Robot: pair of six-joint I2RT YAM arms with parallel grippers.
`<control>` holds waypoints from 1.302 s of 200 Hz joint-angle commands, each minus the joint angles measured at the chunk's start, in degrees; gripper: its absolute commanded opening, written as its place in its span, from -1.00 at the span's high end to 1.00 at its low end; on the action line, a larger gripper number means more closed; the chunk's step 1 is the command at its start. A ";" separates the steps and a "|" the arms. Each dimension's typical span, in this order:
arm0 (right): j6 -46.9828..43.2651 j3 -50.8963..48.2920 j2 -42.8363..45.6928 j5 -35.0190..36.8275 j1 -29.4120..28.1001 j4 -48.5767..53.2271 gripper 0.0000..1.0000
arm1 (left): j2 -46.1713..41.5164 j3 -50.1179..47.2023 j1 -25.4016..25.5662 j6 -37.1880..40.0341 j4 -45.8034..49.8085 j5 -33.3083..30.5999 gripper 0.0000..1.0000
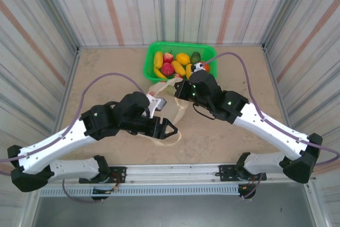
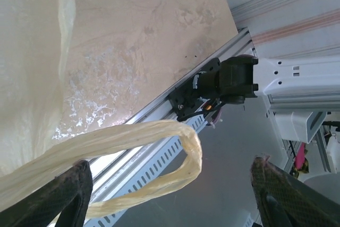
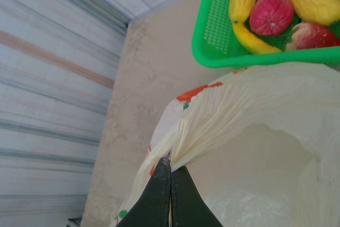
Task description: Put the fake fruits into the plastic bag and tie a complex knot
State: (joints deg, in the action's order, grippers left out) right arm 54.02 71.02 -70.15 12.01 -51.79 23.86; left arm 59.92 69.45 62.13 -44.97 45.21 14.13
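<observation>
left gripper point(image 2: 171, 174): high over the table point(image 1: 106, 73) near the middle of its near edge; jaws released and spread wide, gripping nothing.
handle loop point(image 2: 159, 136): a twisted pale-yellow strand of the bag. It lies in the gap between the left fingers point(image 2: 69, 195); its bend is nearer one finger and well apart from the other. Contact cannot be told.
right gripper point(image 3: 170, 171): mid-table, right of centre; jaws clenched on a gathered fold at the bag's rim.
plastic bag point(image 3: 255, 120): crinkly, translucent, with red-orange marks; lies mid-table between the two grippers, just beside the basket's near wall.
green basket point(image 1: 150, 59): middle of the table's far edge.
fake fruits point(image 1: 175, 65): in the basket: banana point(image 1: 158, 59), strawberry point(image 1: 168, 57), avocado point(image 1: 196, 57).
</observation>
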 commanded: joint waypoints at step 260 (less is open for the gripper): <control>-10.30 -16.04 -2.84 -13.81 14.71 -13.71 1.00 | 30.51 2.42 -30.41 19.45 -7.57 -23.05 -0.45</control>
State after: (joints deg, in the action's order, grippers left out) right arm 46.87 58.24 -75.33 -2.92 -37.04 8.86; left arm 93.51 71.26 34.37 -29.15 34.85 -7.16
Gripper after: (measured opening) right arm 0.045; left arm 0.701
